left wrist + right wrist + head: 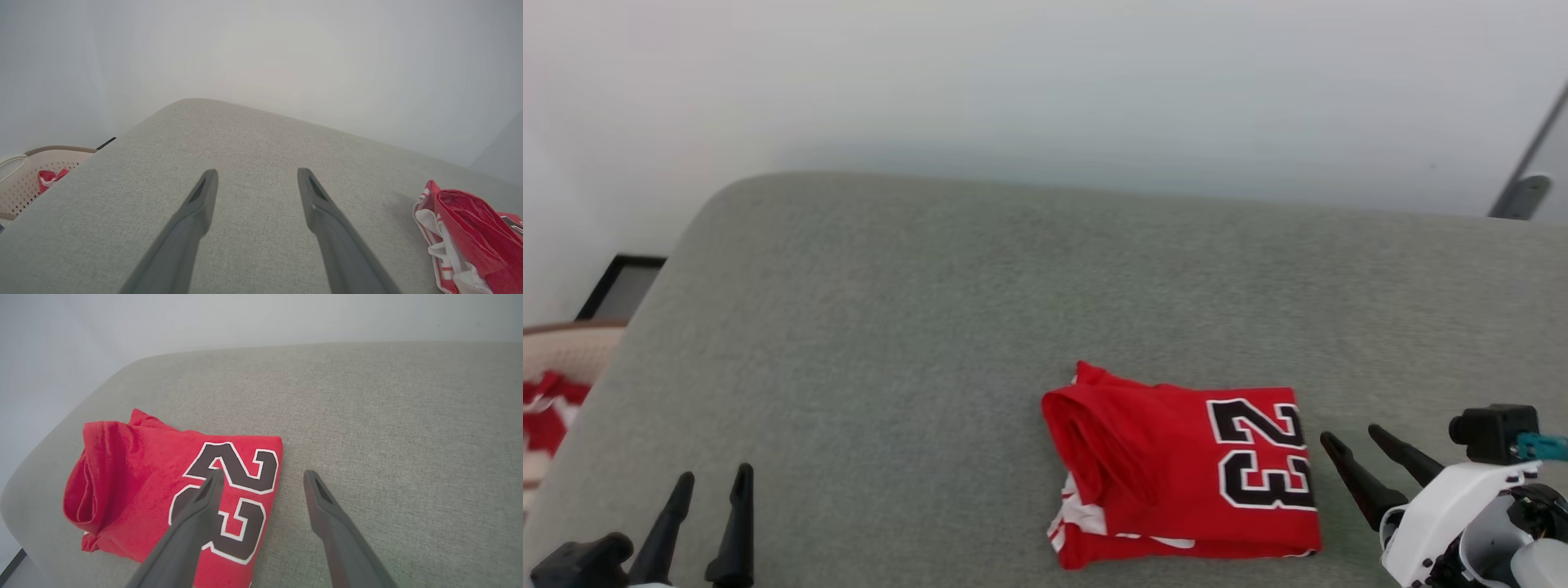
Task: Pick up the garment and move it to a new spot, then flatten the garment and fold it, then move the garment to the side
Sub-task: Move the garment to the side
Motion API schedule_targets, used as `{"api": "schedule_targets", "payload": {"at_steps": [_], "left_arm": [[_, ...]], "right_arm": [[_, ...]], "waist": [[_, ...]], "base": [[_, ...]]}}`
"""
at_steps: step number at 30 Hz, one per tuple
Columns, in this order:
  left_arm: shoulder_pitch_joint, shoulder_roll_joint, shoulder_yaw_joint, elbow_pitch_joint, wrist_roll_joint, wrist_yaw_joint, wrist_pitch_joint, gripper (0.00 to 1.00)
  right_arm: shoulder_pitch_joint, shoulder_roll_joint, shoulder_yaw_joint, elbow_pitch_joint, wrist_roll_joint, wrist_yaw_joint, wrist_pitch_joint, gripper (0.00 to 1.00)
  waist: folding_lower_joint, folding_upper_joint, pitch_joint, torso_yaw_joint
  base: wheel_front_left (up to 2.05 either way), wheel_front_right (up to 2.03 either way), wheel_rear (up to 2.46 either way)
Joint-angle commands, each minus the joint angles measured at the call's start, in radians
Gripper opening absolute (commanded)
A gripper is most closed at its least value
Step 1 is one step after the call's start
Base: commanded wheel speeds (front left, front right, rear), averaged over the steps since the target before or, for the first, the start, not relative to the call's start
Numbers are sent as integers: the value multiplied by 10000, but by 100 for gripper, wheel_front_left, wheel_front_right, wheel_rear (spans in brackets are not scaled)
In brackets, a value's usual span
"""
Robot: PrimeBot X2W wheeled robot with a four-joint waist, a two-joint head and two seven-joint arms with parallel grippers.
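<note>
The garment [1176,469] lies folded into a red rectangle on the grey cushioned surface [931,327], a black-and-white "23" facing up and white striped trim showing at its near edge. My right gripper [1352,435] is open just to the garment's right, apart from it. In the right wrist view the garment [135,477] lies under and left of that right gripper [263,476]. My left gripper [715,475] is open at the lower left, far from the garment. From the left wrist, the open left gripper [257,174] hangs over bare fabric, and the garment's edge [466,228] shows at the right.
A pale perforated basket [24,179] with a bunch of red-and-white cloth [543,408] stands off the surface's left edge. A dark-framed object [621,286] lies on the floor behind it. A white wall rises beyond the surface, and a grey leg [1523,192] stands at far right.
</note>
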Motion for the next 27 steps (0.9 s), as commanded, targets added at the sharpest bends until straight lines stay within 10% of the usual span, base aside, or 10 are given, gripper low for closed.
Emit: {"api": "schedule_targets", "payload": {"at_steps": [1,18,19,20,21,22,27], "left_arm": [[-127,-32,-26,36,-38,7,-46,100],[-857,-276,-587,666,-160,-87,-237,100],[-892,-287,-613,702,-168,-93,-239,100],[-926,-288,-631,737,-172,-98,-246,100],[-926,-288,-631,737,-172,-98,-246,100],[-966,-301,-632,765,-185,-102,-262,100],[-1039,-299,-661,885,-208,-116,-297,100]], "right_arm": [[-157,-53,33,127,29,-17,333,100],[-665,525,-374,1477,270,-17,4265,100],[-678,545,-402,1522,211,-17,4405,88],[-722,607,-460,1556,211,-17,4523,31],[-722,607,-460,1556,211,-17,4523,31],[-760,639,-458,1545,166,-17,4680,0],[-909,649,-763,1330,224,-17,4984,0]], "waist": [[0,0,371,460],[0,0,1110,1222],[0,0,1125,1244],[0,0,1137,1259],[0,0,1137,1259],[0,0,1144,1276],[0,0,1172,1316]], "base": [[0,0,0],[0,0,0],[0,0,0],[0,0,0],[0,0,0],[0,0,0],[0,0,0]]}}
